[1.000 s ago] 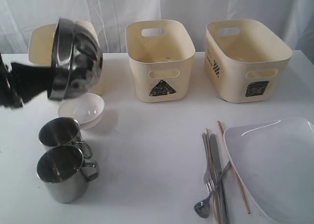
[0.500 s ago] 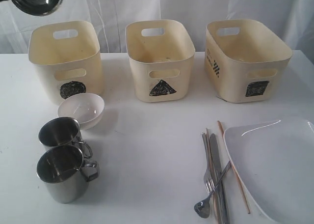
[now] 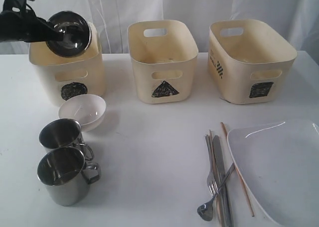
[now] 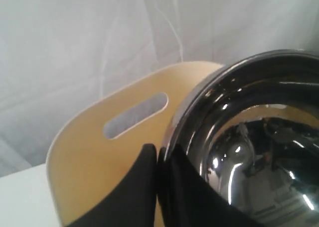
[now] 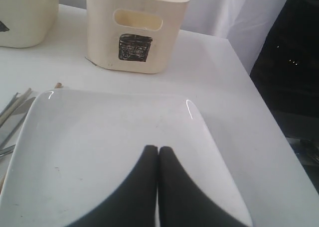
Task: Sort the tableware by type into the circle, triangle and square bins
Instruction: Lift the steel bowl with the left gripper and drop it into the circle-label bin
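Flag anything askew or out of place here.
The steel bowl hangs tipped on its side in the left claw over the circle bin. The square bin sits turned at an angle, unlike the triangle bin.

light: bright, diffuse | shadows: soft, faint on table (image 3: 149, 152) | glare: highlights on steel bowl (image 4: 249, 152) | focus: slightly soft

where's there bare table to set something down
Widest bare table: between the steel mugs and the cutlery, in front of the triangle bin. Crowded: front left with mugs and small white bowl, front right with cutlery against the white plate.
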You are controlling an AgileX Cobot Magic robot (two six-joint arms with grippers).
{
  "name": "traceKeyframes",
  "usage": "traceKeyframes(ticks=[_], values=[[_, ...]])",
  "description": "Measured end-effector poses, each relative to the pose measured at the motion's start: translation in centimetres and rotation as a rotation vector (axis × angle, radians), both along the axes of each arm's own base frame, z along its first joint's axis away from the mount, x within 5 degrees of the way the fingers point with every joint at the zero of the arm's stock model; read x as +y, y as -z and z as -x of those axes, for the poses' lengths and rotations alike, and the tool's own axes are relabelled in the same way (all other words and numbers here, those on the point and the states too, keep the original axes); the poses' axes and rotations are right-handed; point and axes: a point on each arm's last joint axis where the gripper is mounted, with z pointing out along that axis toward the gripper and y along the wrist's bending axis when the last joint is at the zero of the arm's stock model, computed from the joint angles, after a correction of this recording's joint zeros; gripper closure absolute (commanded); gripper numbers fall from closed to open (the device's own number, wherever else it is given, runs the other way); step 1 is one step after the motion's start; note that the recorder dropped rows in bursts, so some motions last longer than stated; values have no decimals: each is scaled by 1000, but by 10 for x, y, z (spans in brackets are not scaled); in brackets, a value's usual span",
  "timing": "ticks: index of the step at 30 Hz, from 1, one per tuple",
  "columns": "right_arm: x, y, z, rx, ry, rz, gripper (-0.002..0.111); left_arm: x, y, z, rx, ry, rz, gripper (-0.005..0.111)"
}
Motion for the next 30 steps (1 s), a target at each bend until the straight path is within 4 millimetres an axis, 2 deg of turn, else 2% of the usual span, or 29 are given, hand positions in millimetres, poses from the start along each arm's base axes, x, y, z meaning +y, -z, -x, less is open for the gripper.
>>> traceKeyframes(ticks=[4, 6, 11, 12, 14, 16, 17, 19, 20, 21, 22, 23, 24, 25, 26, 27, 28, 30], values=[[0, 0, 0, 0, 0, 0, 108, -6, 14, -3, 14, 72, 1, 106], [0, 0, 0, 0, 0, 0, 108, -11, 14, -2, 2, 129, 6, 99], [0, 0, 0, 0, 0, 0, 108, -15, 13, 0, -18, 185, -5, 62], [0, 0, 0, 0, 0, 0, 108, -14, 12, -1, -18, 177, -11, 49], [0, 0, 0, 0, 0, 0, 108, -12, 13, -1, -15, 157, -22, 35], [0, 0, 0, 0, 0, 0, 108, -13, 12, -1, -6, 151, 33, 32], [0, 0, 0, 0, 0, 0, 108, -17, 9, 0, 6, 171, 111, 33], [0, 0, 0, 0, 0, 0, 108, -23, -8, 7, -15, 231, 186, 45], [0, 0, 0, 0, 0, 0, 108, -25, -18, 12, -29, 256, 193, 62], [0, 0, 0, 0, 0, 0, 108, -28, -37, 22, -35, 293, 202, 85], [0, 0, 0, 0, 0, 0, 108, -30, -60, 37, -9, 324, 199, 100], [0, 0, 0, 0, 0, 0, 108, -31, -69, 46, 31, 346, 194, 106], [0, 0, 0, 0, 0, 0, 108, -33, -80, 65, 147, 395, 150, 106], [0, 0, 0, 0, 0, 0, 108, -33, -83, 76, 227, 420, 129, 106], [0, 0, 0, 0, 0, 0, 108, -33, -82, 95, 414, 450, 114, 106], [0, 0, 0, 0, 0, 0, 108, -32, -78, 105, 524, 466, 96, 106], [0, 0, 0, 0, 0, 0, 108, -29, -66, 120, 732, 478, 54, 106], [0, 0, 0, 0, 0, 0, 108, -23, -53, 130, 886, 439, 17, 106]])
